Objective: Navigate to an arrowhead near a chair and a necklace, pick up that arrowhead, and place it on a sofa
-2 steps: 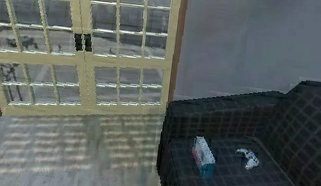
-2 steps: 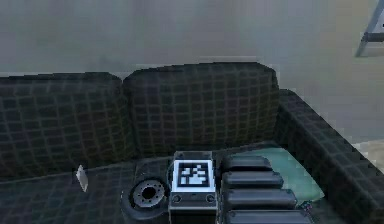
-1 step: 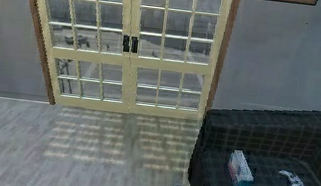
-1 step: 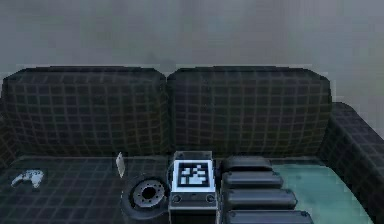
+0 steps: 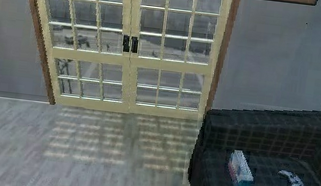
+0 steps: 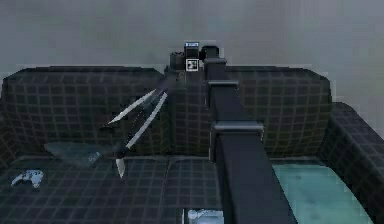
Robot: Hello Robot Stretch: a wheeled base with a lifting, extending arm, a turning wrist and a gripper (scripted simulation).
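A dark sofa [image 6: 90,95] with a fine grid pattern spans the arm side view, and its end shows at the forward view's right [image 5: 263,143]. My arm reaches out over the seat toward the backrest. The gripper [image 6: 115,149] hangs left of the arm's far end, its two thin fingers [image 6: 140,110] pointing down and left. A flat grey pointed shape [image 6: 75,152], possibly the arrowhead, lies on the seat just left of the fingertips. I cannot tell whether the gripper holds anything.
A white game controller [image 6: 27,178] [image 5: 291,181] and a small white and blue box [image 5: 241,167] lie on the seat. A pale teal cushion [image 6: 320,190] sits at the arm side view's lower right. Cream glass double doors [image 5: 129,42] stand ahead across wooden floor [image 5: 71,151].
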